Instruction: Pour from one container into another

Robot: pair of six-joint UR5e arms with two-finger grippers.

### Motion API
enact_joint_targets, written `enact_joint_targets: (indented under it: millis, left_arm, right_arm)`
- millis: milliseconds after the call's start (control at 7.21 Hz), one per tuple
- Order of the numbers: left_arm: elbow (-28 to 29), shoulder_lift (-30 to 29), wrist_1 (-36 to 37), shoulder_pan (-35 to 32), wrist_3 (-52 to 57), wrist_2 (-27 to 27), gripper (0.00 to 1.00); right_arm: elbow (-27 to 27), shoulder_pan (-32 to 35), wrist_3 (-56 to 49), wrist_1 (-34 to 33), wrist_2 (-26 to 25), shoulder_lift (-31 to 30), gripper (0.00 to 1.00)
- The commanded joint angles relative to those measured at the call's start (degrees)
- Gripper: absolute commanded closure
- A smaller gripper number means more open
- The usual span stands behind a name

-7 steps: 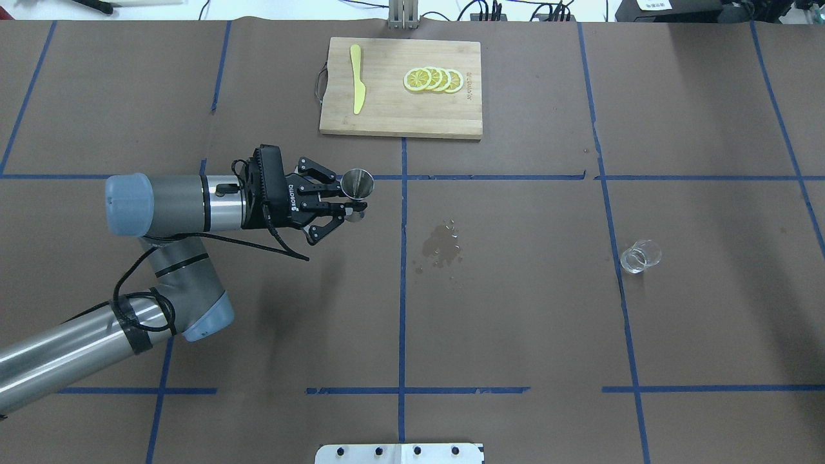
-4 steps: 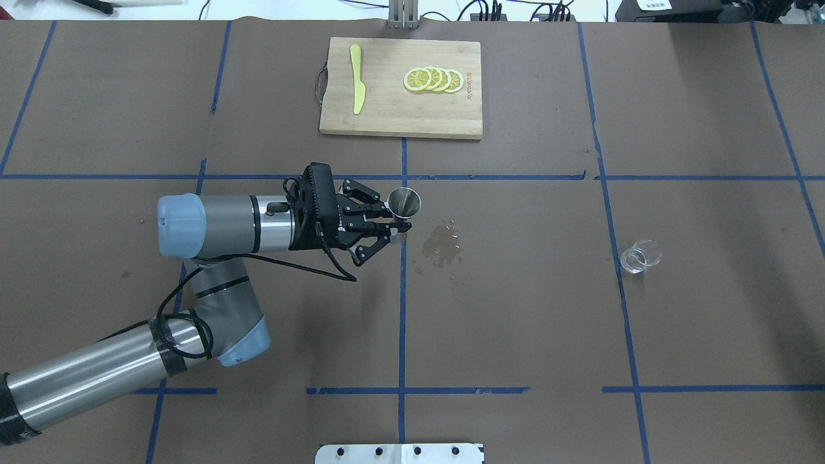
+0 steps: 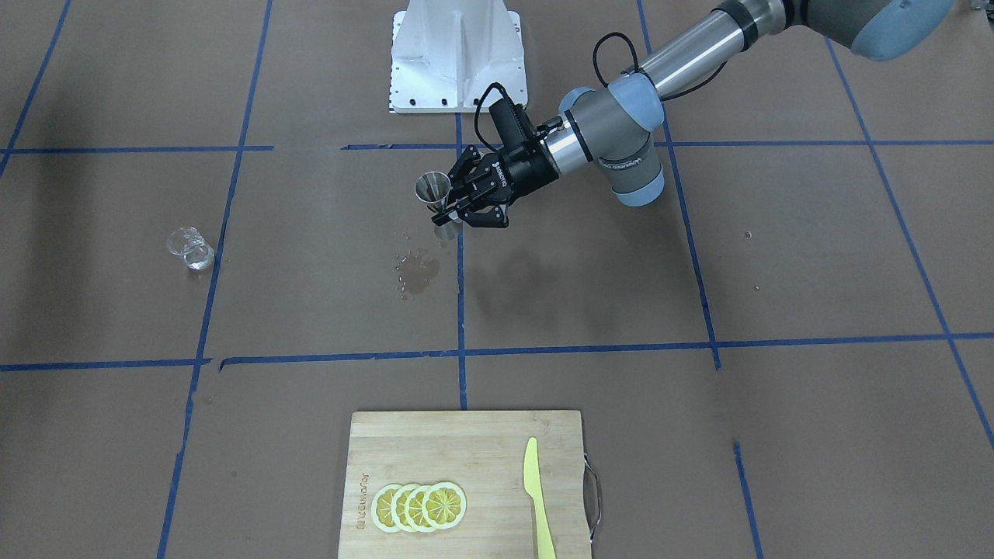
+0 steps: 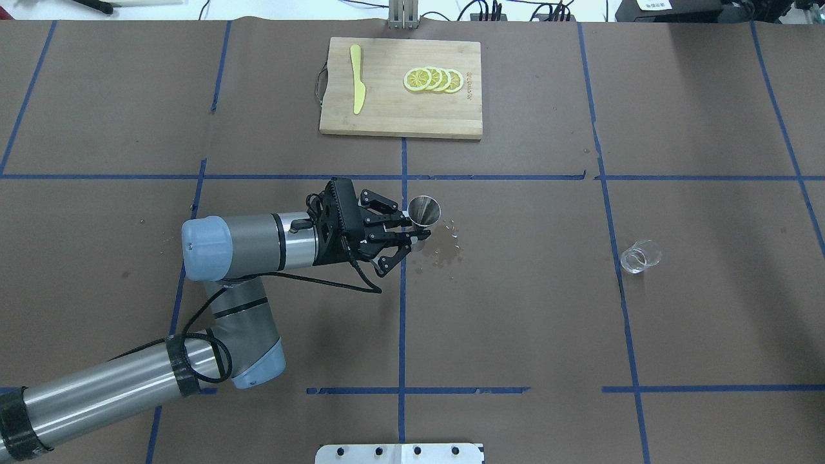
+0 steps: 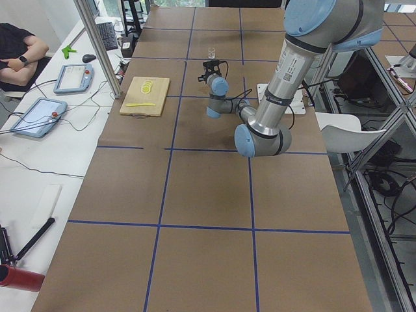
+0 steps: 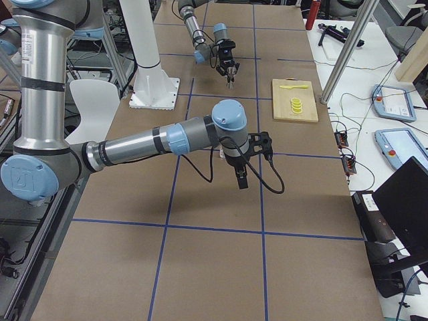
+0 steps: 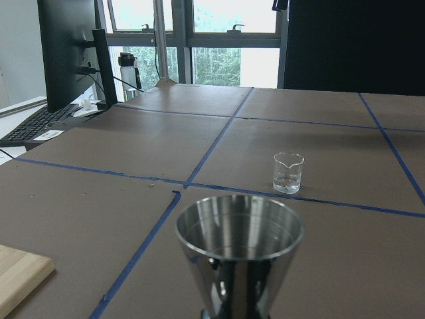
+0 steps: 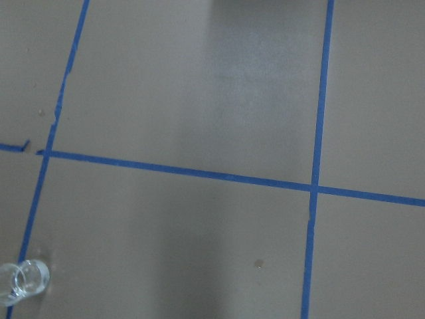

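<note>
A: Since one second ago the steel jigger (image 4: 425, 211) has travelled rightward in the overhead view and slightly nearer the robot, carried by the left gripper (image 4: 420, 231). It has crossed the centre blue tape line (image 4: 402, 309) and now hangs at the edge of the wet patch (image 4: 441, 248).

B: Grip status?

A: Fingers clamped on the jigger's narrow waist. The jigger is upright, open cone up, held clear of the table (image 4: 515, 322). Contents: cannot tell.

B: Glass measuring cup (image 4: 640, 256)?

A: Upright on the brown paper on the robot's right side, just beside another tape line and well apart from the jigger. Nothing touches it. The left wrist view looks straight at it past the jigger's rim.

B: Right gripper (image 6: 241, 182)?

A: Seen only from the right-end view, pointing down over the table. Clenched or released: released.

B: Other items?

A: Bamboo cutting board (image 4: 399, 109) at the far edge, bearing four overlapping lemon slices (image 4: 433, 79) and a yellow knife (image 4: 356, 78). It is well apart from both vessels.
</note>
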Motion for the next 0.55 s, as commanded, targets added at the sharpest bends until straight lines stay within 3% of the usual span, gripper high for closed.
enact_joint_targets:
  millis: [0,277,416]
  left_arm:
    - [0.0,0.2,-0.1,0.1,0.0,0.3,1.0]
    - [-0.4,0.4,-0.1,0.1,0.0,0.3,1.0]
    - [-0.8,0.7,-0.1,0.0,0.0,0.3,1.0]
  right_arm:
    - [1.5,-3.5,14.3,9.5,-0.6,-0.1,0.02]
    - [10.0,-14.7,31.6,9.8,-9.0,0.0,0.02]
    - [14.0,-23.2,40.8,9.8,-17.4,0.1,0.0]
